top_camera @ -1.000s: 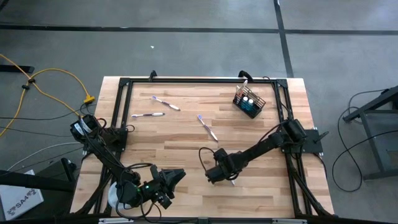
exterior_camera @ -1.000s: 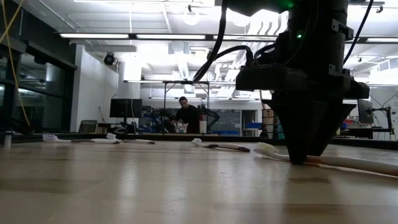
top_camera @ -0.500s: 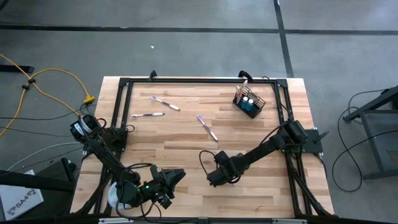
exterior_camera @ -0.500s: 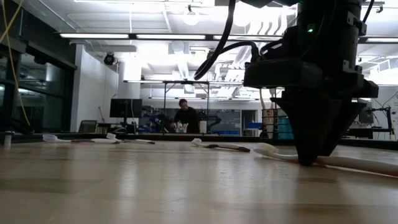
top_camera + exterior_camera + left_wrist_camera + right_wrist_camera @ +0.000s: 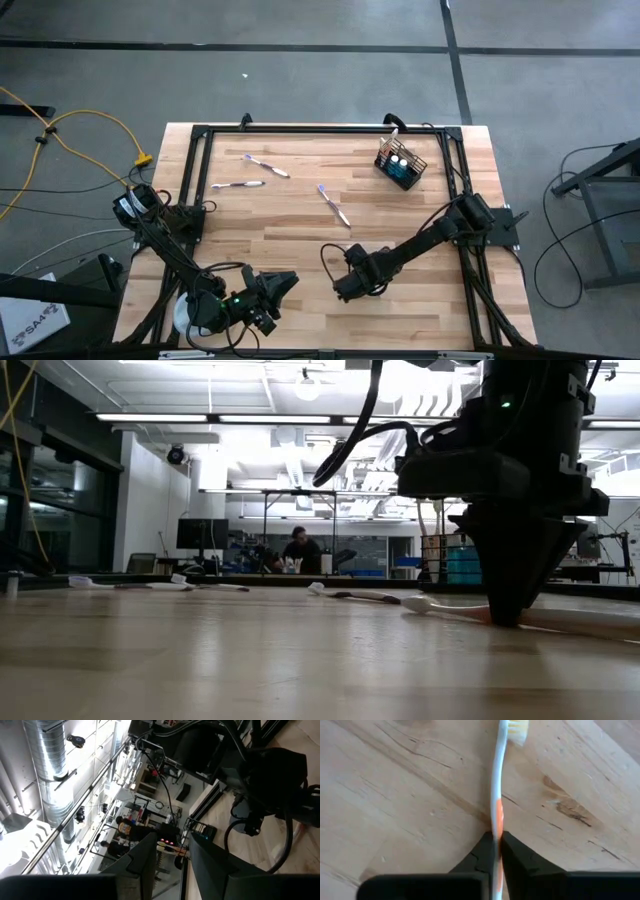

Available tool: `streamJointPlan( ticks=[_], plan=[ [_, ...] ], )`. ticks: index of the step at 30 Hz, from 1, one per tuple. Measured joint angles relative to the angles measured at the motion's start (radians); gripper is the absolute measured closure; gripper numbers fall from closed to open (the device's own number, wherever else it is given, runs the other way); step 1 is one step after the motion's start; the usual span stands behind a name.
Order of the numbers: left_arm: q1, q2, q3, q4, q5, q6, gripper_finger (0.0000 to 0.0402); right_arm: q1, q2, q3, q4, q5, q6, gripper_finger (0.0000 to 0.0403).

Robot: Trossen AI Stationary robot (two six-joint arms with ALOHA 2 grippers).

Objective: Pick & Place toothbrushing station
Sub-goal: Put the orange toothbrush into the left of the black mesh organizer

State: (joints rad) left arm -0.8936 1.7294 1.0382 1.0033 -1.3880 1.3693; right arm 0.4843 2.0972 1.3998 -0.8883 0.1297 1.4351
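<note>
My right gripper [image 5: 497, 836] stands at the table's near middle [image 5: 343, 287], shut on a white and orange toothbrush [image 5: 498, 780] that lies flat on the wood; its bristle head [image 5: 418, 603] shows beside the gripper in the low view. The black mesh holder [image 5: 400, 163] stands at the far right with blue tubes in it. Three more toothbrushes [image 5: 265, 165] [image 5: 238, 185] [image 5: 335, 205] lie flat on the table's far half. My left gripper [image 5: 285, 283] waits at the near left, open, fingers [image 5: 145, 860] aimed level across the table. My right gripper pinches the toothbrush's handle at its orange middle part [image 5: 498, 822] between its two fingertips [image 5: 507, 622]. The fingers come from above, pointing down, and lie across the handle. The toothbrush lies on the table along its length.
A black frame [image 5: 320, 130] runs along the table's edges. A white round thing [image 5: 183, 312] sits at the near left corner under my left arm. Bare wood lies between the right gripper and the holder.
My right gripper has shut on the toothbrush's handle; in the low view its fingers have drawn together to a point at the table. The toothbrush's head has shifted slightly on the wood.
</note>
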Motion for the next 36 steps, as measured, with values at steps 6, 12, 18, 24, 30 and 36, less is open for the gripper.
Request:
streamJointPlan(
  ticks=[6,12,18,24,30,36],
  plan=[
    [0.0,0.0,0.0,0.0,0.0,0.0,0.0291,0.001,0.0,0.0,-0.023,0.053,0.005,0.0392],
    [0.0,0.0,0.0,0.0,0.0,0.0,0.0291,0.001,-0.005,0.0,-0.047,0.112,0.002,0.0396],
    [-0.001,0.0,0.0,0.0,0.031,0.0,0.0291,-0.001,-0.036,-0.008,-0.068,0.188,-0.026,0.0398],
    [-0.007,0.0,0.0,0.0,0.107,-0.011,0.0291,-0.002,-0.068,-0.005,-0.069,0.238,-0.07,0.0398],
    [0.003,0.0,0.0,0.0,0.135,-0.06,0.0291,-0.003,-0.068,-0.004,-0.075,0.253,-0.103,0.0399],
    [0.036,0.0,0.0,0.0,0.141,-0.151,0.0291,-0.014,-0.069,-0.004,-0.075,0.262,-0.141,0.0398]
  ],
)
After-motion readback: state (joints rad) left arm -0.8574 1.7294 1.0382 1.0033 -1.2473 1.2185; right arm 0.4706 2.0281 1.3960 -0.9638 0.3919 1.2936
